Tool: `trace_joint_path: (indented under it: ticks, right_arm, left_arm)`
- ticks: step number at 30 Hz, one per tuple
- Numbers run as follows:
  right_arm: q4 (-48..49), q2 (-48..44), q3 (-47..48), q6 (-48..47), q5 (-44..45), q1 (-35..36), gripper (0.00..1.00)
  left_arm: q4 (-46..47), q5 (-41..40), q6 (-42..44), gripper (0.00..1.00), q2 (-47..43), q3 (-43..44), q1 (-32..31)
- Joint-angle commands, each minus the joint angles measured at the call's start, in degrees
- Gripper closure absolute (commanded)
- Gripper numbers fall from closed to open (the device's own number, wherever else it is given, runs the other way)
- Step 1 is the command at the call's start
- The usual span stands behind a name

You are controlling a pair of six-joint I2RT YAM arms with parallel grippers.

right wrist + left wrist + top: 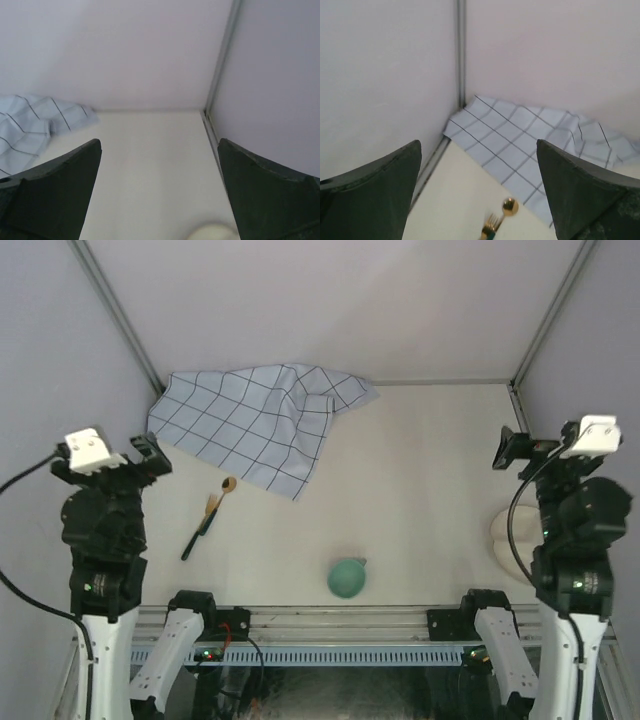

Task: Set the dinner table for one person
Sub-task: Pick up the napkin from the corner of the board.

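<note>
Pale lilac walls and a thin metal frame are closing in the cream-white tabletop (420, 470), which is filling most of the top view between the two arms and the far wall. Nothing on it is looking laid out yet. A pale-blue checked cloth (250, 425) is lying rumpled in the far left corner, with one edge folded over itself instead of spread flat. Just on the near side of it, a gold spoon (228, 484) and a gold fork (211, 506) with dark handles are lying together at a slant, touching or nearly so; I cannot tell which. A green cup (347, 577) is sitting close to the near edge, about midway between the arm bases and well apart from the cutlery. A pale round dish (500, 535) is showing at the right edge, partly hidden behind the right arm.

The left end effector (477, 147) is hovering raised over the left side, its fingers spread wide and gripping nothing. The right end effector (159, 145) is doing likewise on the right — wide apart, empty.

Judging by this, the task is standing at its very start — the cloth is waiting to be spread, and the dish, cup, fork and spoon are each waiting to be gathered into one place setting.
</note>
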Motion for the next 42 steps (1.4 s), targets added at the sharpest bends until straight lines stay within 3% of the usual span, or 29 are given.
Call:
trace_joint_path:
  ticks: [1,4,7,9,15,21,28,36,42]
  right_arm:
    - [-14.65,10.5,15.96,-7.79,-18.95,-0.27,0.0]
    - [-12.96,13.57,16.02,-7.13,-34.72,-0.49,0.0]
    - [-10.3,19.17,14.75,-0.95,-37.65,0.73,0.0]
    - [-11.38,24.56,15.6,-1.69,-33.75,4.82,0.0]
    - [-8.65,39.74,14.56,-11.13,-10.58,28.24,0.0]
    - [-3.25,52.97,14.65,-18.42,2.26,40.84,0.03]
    - [6.09,64.08,17.05,-23.98,7.47,48.78,0.03]
    - [4.81,77.89,29.81,-24.29,8.32,56.67,0.06]
    - [-0.77,84.91,39.57,-19.92,2.99,58.46,0.11]
  left_arm:
    - [-7.44,-12.05,-1.79,0.0,8.44,5.83,0.39]
    - [0.56,-10.01,0.95,0.0,8.03,-2.7,0.38]
    - [3.65,-11.67,-3.24,0.0,9.52,-7.95,0.81]
    - [5.12,-8.48,-4.39,0.0,12.01,-10.19,1.9]
    - [10.56,-7.4,-7.16,0.0,20.64,-10.6,6.79]
    - [8.68,-5.43,-10.94,0.0,21.04,-8.53,15.7]
    - [9.81,-6.55,-7.57,0.0,17.49,-10.12,21.51]
    - [8.43,-6.85,-9.64,0.0,15.58,-11.76,21.94]
    - [9.71,-5.42,-9.38,0.0,13.95,-14.05,22.13]
